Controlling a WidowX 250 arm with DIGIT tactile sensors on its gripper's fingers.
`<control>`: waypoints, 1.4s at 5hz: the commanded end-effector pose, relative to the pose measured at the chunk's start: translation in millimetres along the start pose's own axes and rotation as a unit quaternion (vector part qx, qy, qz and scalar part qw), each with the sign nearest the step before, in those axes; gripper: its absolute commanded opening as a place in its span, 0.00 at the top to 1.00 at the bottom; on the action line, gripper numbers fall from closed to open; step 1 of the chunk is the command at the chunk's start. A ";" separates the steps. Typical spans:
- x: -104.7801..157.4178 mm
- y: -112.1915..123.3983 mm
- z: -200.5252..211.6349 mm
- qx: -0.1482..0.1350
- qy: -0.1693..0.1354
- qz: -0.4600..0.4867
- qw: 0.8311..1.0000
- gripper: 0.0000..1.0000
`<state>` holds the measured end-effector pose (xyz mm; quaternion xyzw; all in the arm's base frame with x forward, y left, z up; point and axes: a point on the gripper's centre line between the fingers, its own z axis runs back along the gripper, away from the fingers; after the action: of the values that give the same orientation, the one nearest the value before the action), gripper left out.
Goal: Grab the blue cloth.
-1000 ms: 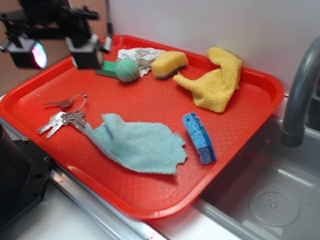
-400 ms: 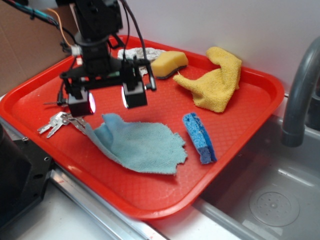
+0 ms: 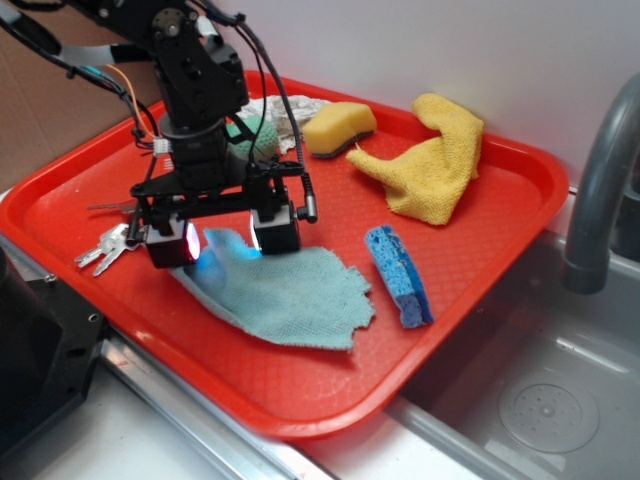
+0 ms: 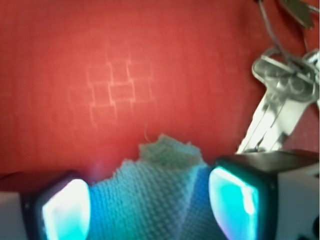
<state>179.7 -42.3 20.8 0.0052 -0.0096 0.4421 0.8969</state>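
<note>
Straddling the far-left corner of the blue cloth (image 3: 285,292) on the red tray (image 3: 480,250), my tool (image 3: 222,240) stands apart. I judge I should press down, pinch only fabric, and avoid the keys (image 3: 112,246) just left.

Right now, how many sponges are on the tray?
2. A yellow sponge sits at the tray's back edge beside the yellow cloth; a blue sponge lies right of the blue cloth. The arm could hide more.
</note>
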 end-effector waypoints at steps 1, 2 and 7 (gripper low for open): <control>1.8 -3.8 1.2 0.005 0.004 0.005 1.000 1.00; -5.0 -3.1 -7.1 -0.015 -0.001 -0.004 1.000 1.00; 42.2 1.1 191.1 -0.043 -0.042 -0.459 0.887 1.00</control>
<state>195.0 -11.8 199.9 -0.0117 -0.0404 -0.0188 0.9989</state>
